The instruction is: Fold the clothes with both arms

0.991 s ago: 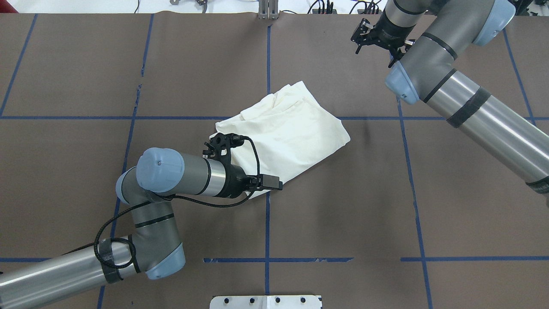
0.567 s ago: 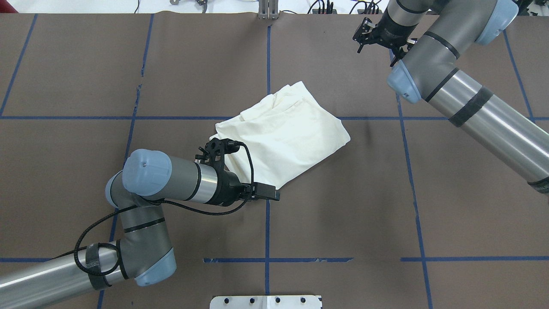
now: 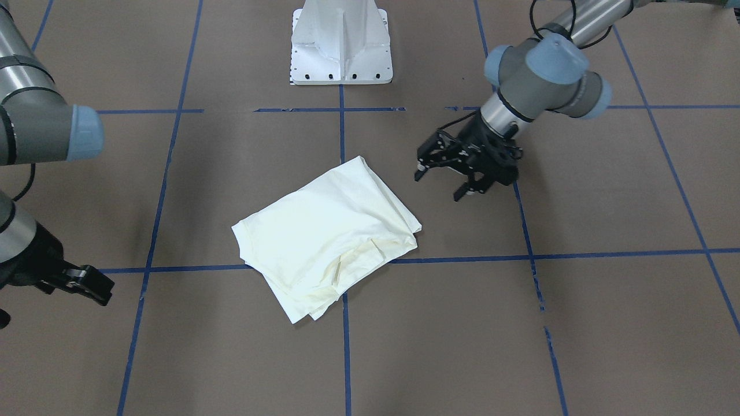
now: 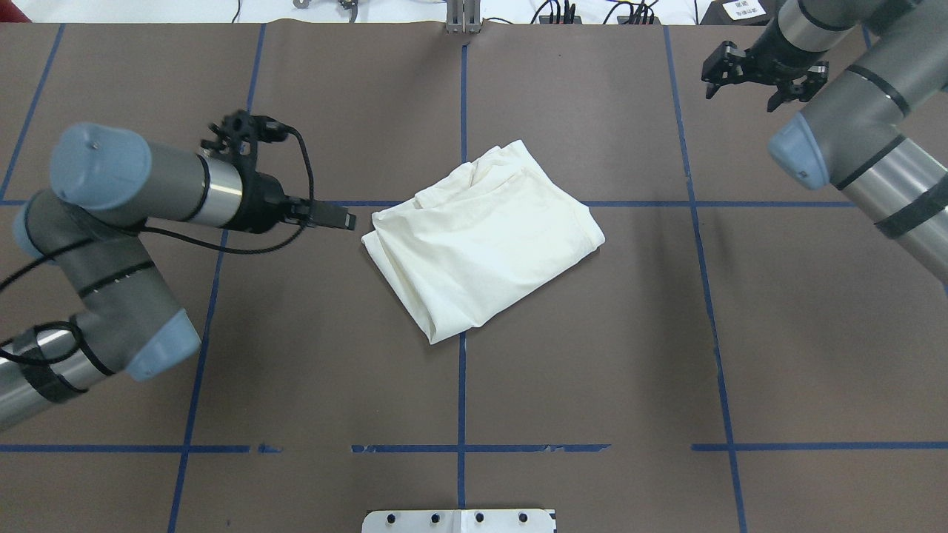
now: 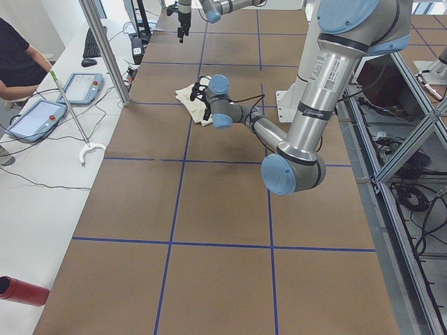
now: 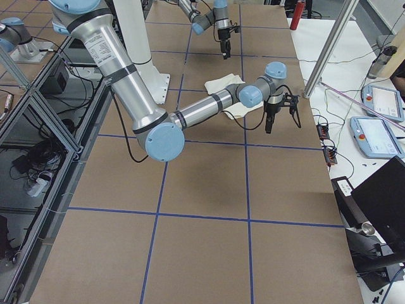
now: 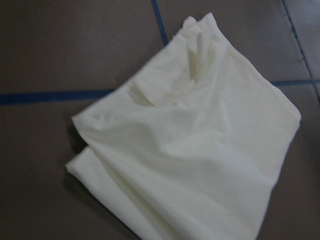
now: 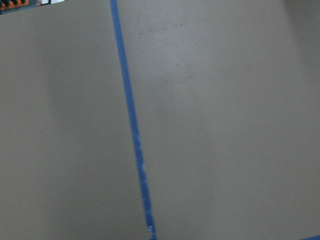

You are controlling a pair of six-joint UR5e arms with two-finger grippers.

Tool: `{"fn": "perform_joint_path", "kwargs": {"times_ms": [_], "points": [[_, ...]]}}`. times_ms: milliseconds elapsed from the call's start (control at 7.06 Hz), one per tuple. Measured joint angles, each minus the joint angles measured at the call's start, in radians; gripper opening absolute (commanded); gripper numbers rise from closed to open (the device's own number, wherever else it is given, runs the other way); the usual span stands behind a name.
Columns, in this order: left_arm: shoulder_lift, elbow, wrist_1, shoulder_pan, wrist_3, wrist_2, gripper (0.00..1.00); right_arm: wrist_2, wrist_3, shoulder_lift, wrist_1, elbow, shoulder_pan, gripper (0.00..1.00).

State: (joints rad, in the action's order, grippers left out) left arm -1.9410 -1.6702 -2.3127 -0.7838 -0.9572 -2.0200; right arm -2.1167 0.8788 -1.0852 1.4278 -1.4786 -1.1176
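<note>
At 8 o'clock in the front view, the edge cuts off our right gripper [image 3: 92, 285]. We see the shirt [image 7: 195, 150] run off the left wrist view at 6 o'clock. The right wrist view is blurry.

T-shirt [image 4: 481, 237] on table [image 4: 592, 370], left hand [image 3: 438, 186] near its left corner, right hand [image 4: 740, 95] well apart, far right

The folded cream T-shirt [image 3: 326, 237] lies flat — the left claw [image 3: 437, 186], jaws spread and empty, near it.
</note>
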Motion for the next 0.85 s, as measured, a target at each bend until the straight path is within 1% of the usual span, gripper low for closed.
{"fn": "perform_joint_path", "kwargs": {"times_ms": [283, 567, 708, 850], "points": [[0.054, 0.001, 0.187, -0.236, 0.383, -0.030, 1.00, -0.016, -0.292, -0.145, 0.001, -0.026, -0.107, 1.00], [0.071, 0.023, 0.413, -0.464, 0.817, -0.037, 1.00, -0.100, -0.602, -0.271, 0.012, -0.024, -0.259, 1.00], [0.074, 0.036, 0.509, -0.566, 1.012, -0.040, 1.00, -0.134, -0.759, -0.316, 0.054, -0.024, -0.335, 1.00], [0.077, 0.057, 0.592, -0.651, 1.187, -0.067, 1.00, -0.156, -0.912, -0.334, 0.133, -0.027, -0.405, 1.00]]}}
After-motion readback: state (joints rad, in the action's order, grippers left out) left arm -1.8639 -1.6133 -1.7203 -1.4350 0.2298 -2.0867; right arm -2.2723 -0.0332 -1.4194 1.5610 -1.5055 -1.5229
